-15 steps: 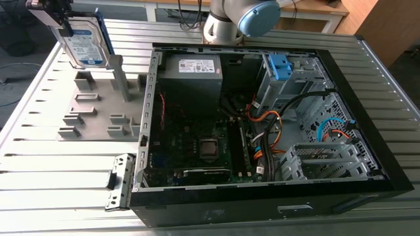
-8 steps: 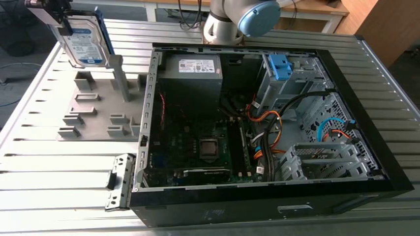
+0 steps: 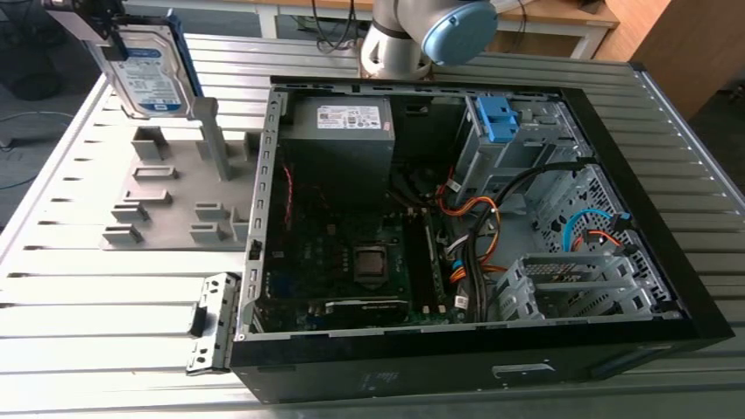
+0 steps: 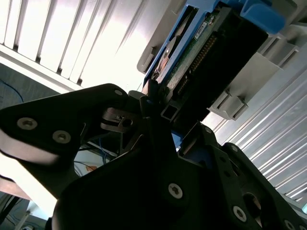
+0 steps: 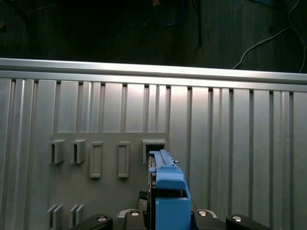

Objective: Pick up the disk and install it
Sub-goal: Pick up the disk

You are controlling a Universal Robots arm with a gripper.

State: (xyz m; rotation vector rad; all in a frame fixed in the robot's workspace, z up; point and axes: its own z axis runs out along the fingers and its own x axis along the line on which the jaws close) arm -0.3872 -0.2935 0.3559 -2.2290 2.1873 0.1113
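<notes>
The hand (image 4: 156, 109) is clamping the disk (image 3: 152, 77) at its upper end. The disk is hanging upright just above the grey rack (image 3: 163, 205), seemingly clear of its slots. So narrow a grip is calling for slow, level travel.

No print can be read anywhere but the blue 'WD' on the disk's label. The flat rectangular silver metal disk (image 3: 142, 70) in its blue plastic frame carries a white-and-blue label (image 3: 153, 83) on its broad face, up over the bench (image 3: 105, 297) near the far corner at the exterior view's left. The other lettering on it is too small to make out. Inside the open black computer case (image 3: 466, 353), the grey metal box (image 3: 340, 157) bears a small white label (image 3: 352, 115) with dark marks that are also illegible.
</notes>
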